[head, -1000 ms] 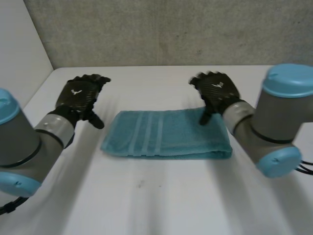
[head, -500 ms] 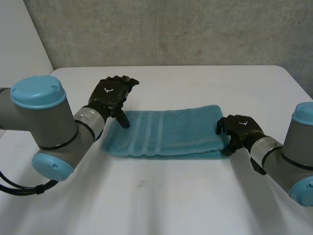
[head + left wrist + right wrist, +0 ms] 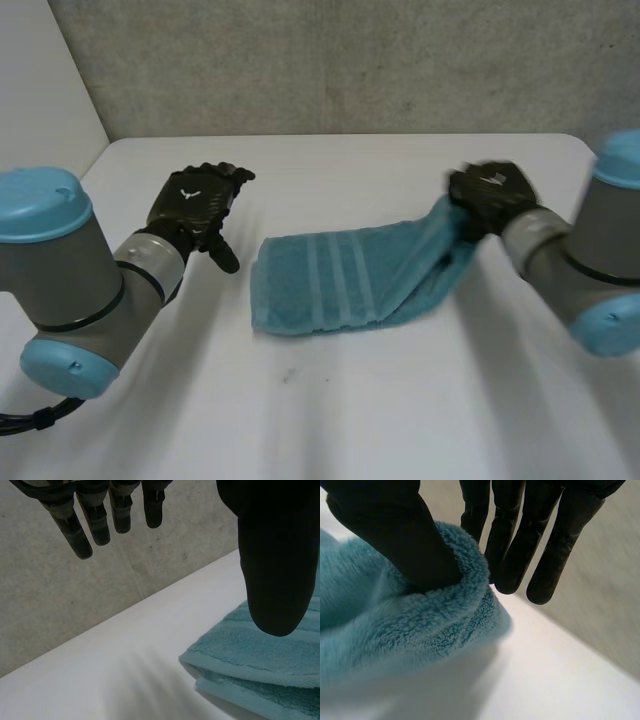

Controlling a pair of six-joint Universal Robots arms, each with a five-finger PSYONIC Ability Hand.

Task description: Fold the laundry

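**A:** What is held by the right hand (image 3: pixel 488 193)?

**B:** The right end of the towel (image 3: pixel 335 285) is pinched between its thumb and fingers and raised off the table (image 3: pixel 350 410). The rest of the towel lies flat near the table's middle, doubled into a strip.

**A:** And the left hand (image 3: pixel 195 200)?

**B:** Nothing is held. Its fingers are stretched out straight near the towel's left end, and the cloth is not touched.

**A:** How is the towel expected to handle?

**B:** It is judged light, soft and limp, since it sags below the pinch. The layers could slide apart, so the end corners are best taken with both layers together. Some grip should be given by the thick pile.

**A:** Is anything in the way?

**B:** Only the left hand could be met by the carried end. Beyond the table, a grey wall (image 3: pixel 350 60) is seen.
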